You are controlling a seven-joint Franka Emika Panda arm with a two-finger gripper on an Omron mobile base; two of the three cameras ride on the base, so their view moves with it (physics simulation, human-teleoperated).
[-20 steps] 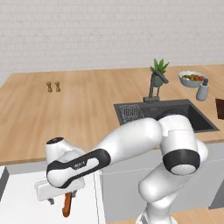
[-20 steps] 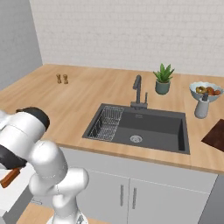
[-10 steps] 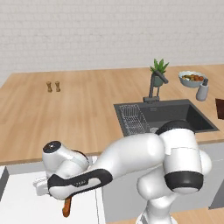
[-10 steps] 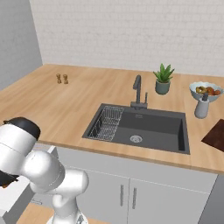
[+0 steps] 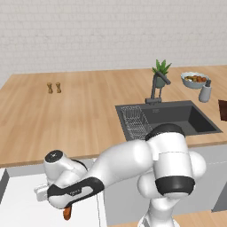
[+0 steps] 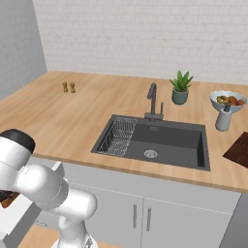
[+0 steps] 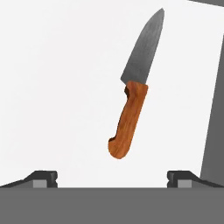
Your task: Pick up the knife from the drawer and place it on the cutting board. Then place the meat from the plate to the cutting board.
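On the white floor of the pulled-out white drawer [image 7: 52, 87], the small knife [image 7: 134, 89] with orange-brown handle and grey blade is seen lying flat, untouched. Above it, the gripper [image 7: 112, 177] is held spread wide, presumably for straddling the handle.

Overall light: reading as bright, even and diffuse, coming from no single visible source.
Shadows: falling soft and faint; darkening only inside the sink basin [image 6: 164, 145] and under the countertop [image 5: 66, 119] edge.
Glare: showing just a mild sheen on the white arm [image 5: 133, 164]; blowing out the drawer [image 7: 57, 87] floor to near-pure white in the hand view.
Knife [image 7: 135, 83]: casting almost no shadow, standing crisp against white.
Sharpness: looking slightly soft and pixelated in both base views; blurring small far objects.
Distortion: showing none noticeable at the edges.
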